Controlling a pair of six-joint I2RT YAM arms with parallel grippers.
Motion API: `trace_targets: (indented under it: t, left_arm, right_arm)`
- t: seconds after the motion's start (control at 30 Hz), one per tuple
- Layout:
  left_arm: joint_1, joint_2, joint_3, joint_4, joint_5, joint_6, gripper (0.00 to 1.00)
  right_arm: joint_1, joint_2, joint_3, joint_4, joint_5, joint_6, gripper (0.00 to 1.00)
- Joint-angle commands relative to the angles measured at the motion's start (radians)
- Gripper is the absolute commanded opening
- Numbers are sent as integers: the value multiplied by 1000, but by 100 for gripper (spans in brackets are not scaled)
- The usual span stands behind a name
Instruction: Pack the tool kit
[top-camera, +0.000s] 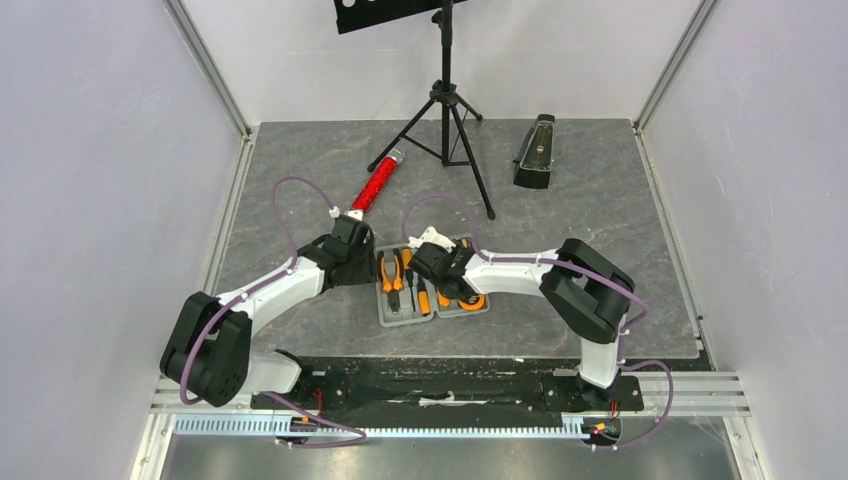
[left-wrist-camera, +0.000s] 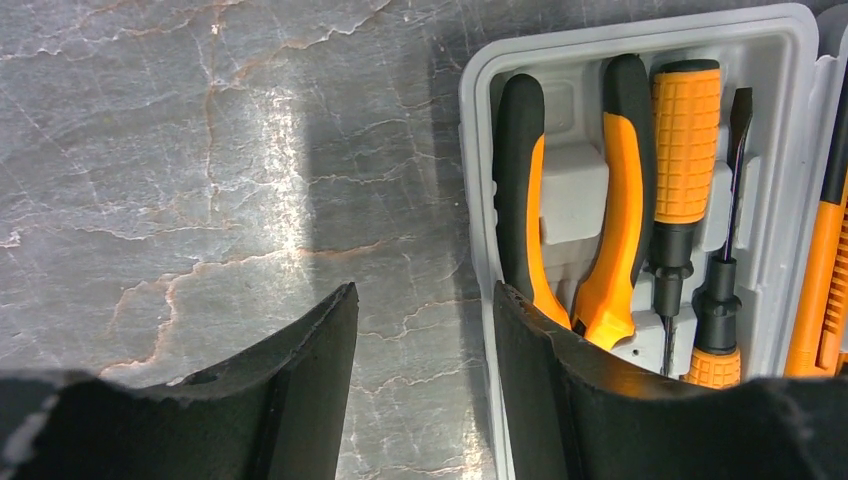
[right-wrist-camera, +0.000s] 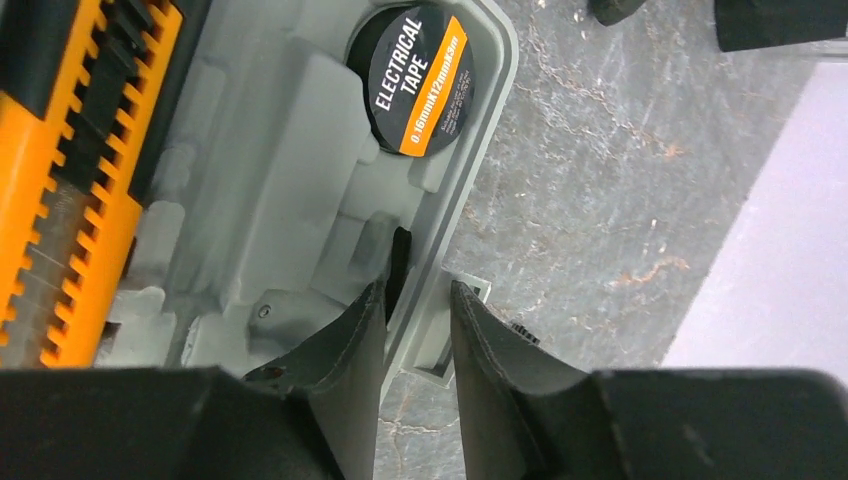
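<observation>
The grey tool kit case (top-camera: 400, 322) lies open on the table between my two grippers. In the left wrist view its left half (left-wrist-camera: 640, 35) holds orange-and-black pliers (left-wrist-camera: 620, 200) and two screwdrivers (left-wrist-camera: 685, 140). My left gripper (left-wrist-camera: 425, 300) is open at the case's left rim, with one finger (left-wrist-camera: 560, 400) over the rim and the other on the table side. In the right wrist view the right half (right-wrist-camera: 290, 170) holds an orange knife (right-wrist-camera: 70, 180) and a roll of electrical tape (right-wrist-camera: 420, 80). My right gripper (right-wrist-camera: 415, 300) is closing on the case's right rim at its latch tab.
A red glittery cylinder (top-camera: 376, 185) lies behind my left gripper (top-camera: 357, 262). A black tripod stand (top-camera: 447, 110) stands at the back middle, and a black metronome (top-camera: 535, 152) at the back right. My right gripper (top-camera: 447, 272) hangs over the case.
</observation>
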Motion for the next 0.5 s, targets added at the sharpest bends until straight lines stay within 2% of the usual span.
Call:
trace_targets:
  t: [0.0,0.1,0.23,0.33,0.47]
  left_arm:
    - [4,9,-10,45,-6,-44,58]
    - [4,4,-14,45,-9,-45,58]
    - [4,4,-14,45,-9,-45,58]
    - [4,3,-14,45,-7,-44,58]
    - [4,-1,-15,45,-7,-44,58]
  right_arm:
    - [17,61,29,-94,155,35,30]
    - [26,82,39,-118,196,50,26]
    - [34,55,38,-101,202,55,14]
    - [37,35,42,-81,191,38,0]
    - [41,9,46,-58,174,17,0]
